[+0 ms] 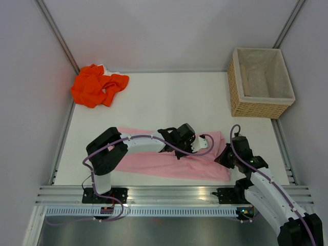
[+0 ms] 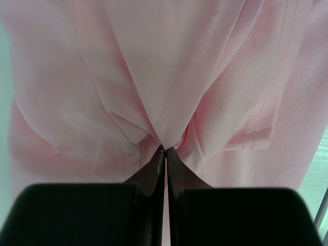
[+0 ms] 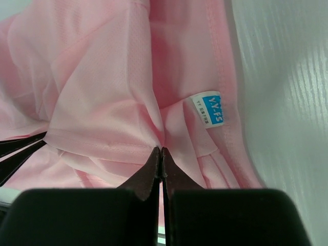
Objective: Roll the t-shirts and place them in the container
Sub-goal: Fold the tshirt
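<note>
Pincers: left pincer [image 2: 165,148] and right pincer [image 3: 161,149], both clamped tight on pink shirt [image 1: 169,166].
Shirt folded long by near bench [image 1: 169,102] edge; likely gripped to begin rolling.

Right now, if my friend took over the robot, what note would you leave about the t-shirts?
Left gripper: shut, pinching the pink t-shirt near its middle.
Right gripper: shut, pinching the same shirt at its right end, near the label.
Pink t-shirt: lying in a long band at the near edge of the table, not rolled.
Orange t-shirt: crumpled in the far left corner, no gripper on it.
Left to do: roll both.
</note>
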Available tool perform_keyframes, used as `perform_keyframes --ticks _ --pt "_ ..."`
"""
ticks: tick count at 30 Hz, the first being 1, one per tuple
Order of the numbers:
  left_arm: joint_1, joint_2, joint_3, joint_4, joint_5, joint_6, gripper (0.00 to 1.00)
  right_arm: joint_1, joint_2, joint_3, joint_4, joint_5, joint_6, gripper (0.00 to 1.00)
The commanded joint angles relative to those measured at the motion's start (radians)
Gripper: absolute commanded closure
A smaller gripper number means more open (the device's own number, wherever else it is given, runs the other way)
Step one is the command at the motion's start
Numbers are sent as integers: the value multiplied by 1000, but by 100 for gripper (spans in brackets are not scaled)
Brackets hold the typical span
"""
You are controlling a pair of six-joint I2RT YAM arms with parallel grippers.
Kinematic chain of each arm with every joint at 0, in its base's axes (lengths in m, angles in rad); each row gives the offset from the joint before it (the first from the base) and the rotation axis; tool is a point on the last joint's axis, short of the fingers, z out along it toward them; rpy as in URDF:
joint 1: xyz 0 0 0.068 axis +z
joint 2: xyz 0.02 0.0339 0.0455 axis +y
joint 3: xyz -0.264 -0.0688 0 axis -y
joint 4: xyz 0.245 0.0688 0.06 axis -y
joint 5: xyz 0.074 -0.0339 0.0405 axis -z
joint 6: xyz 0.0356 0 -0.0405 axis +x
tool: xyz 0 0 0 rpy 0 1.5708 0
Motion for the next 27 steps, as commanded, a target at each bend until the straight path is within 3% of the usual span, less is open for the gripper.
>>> perform_keyframes --ticks 1,5,8,9,12,14,19,24,27 --pt "-4 -39 11 -4 9 41 98 2 5 -20 -42 36 20 100" --pt "-4 -48 13 -19 32 55 96 2 -21 -6 -71 54 23 99" --pt "-3 -59 14 -33 69 67 82 2 -25 -8 -68 45 15 90" --pt "-4 -64 16 -35 77 66 69 2 -17 -8 -64 41 13 88" --pt "-4 -84 25 -56 107 73 50 2 -6 17 -84 50 6 74" --pt "-3 -108 40 -85 117 81 50 2 -17 59 -107 80 4 68" --pt "0 -208 51 -165 140 112 51 2 -72 170 -160 137 20 67" --pt "63 -309 -22 -185 78 87 53 2 9 255 -101 171 -16 77" --pt "201 -324 -65 -187 58 11 56 2 124 235 46 139 -37 91"
